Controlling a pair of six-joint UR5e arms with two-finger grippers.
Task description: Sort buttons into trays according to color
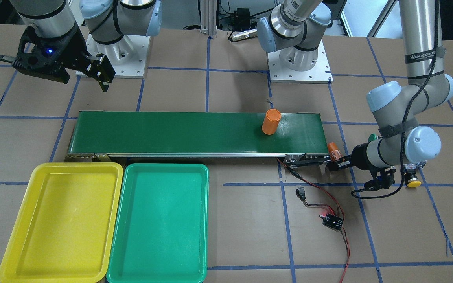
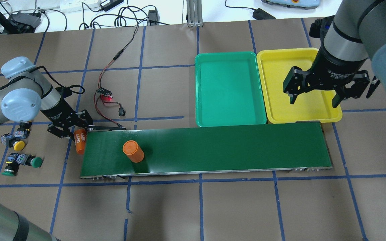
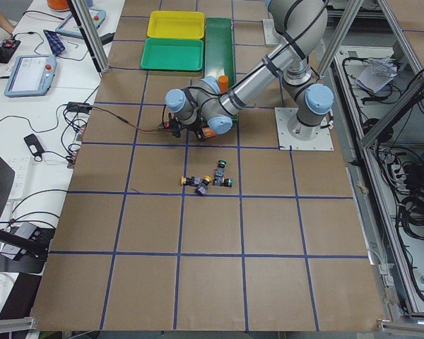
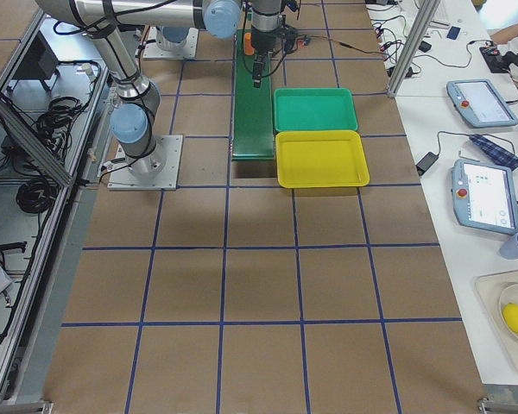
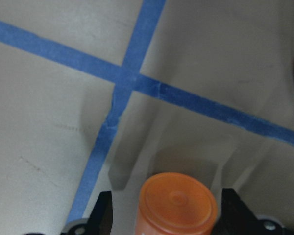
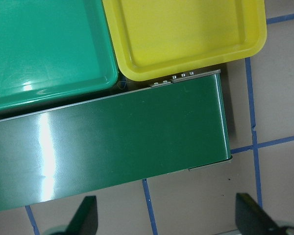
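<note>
I am seeing one long dark-green conveyor belt (image 2: 213,147) stretching from my left pincer (image 2: 78,133) at one end to my right pincer (image 2: 314,98) at the other. Two shallow rectangular plastic trays are sitting side by side along the belt at the right pincer's end. The yellow tray (image 2: 327,117) is lying nearest that pincer, and the green tray (image 2: 230,122) is touching it on the side towards the left pincer. The right pincer is hanging high with its fingers spread wide, gripping nothing.

I am counting two orange plastic cylinders. One upright cylinder (image 2: 132,151) is standing on the belt close to the left pincer. The left pincer is closing on the other, the cylinder marked 4680 (image 2: 80,143), just off the belt's end.

Four small black-and-grey push-button switches (image 2: 19,145), two yellow-capped and two green-capped, are lying clustered on the table behind the left pincer's wrist, away from the belt and well apart from both trays.
</note>
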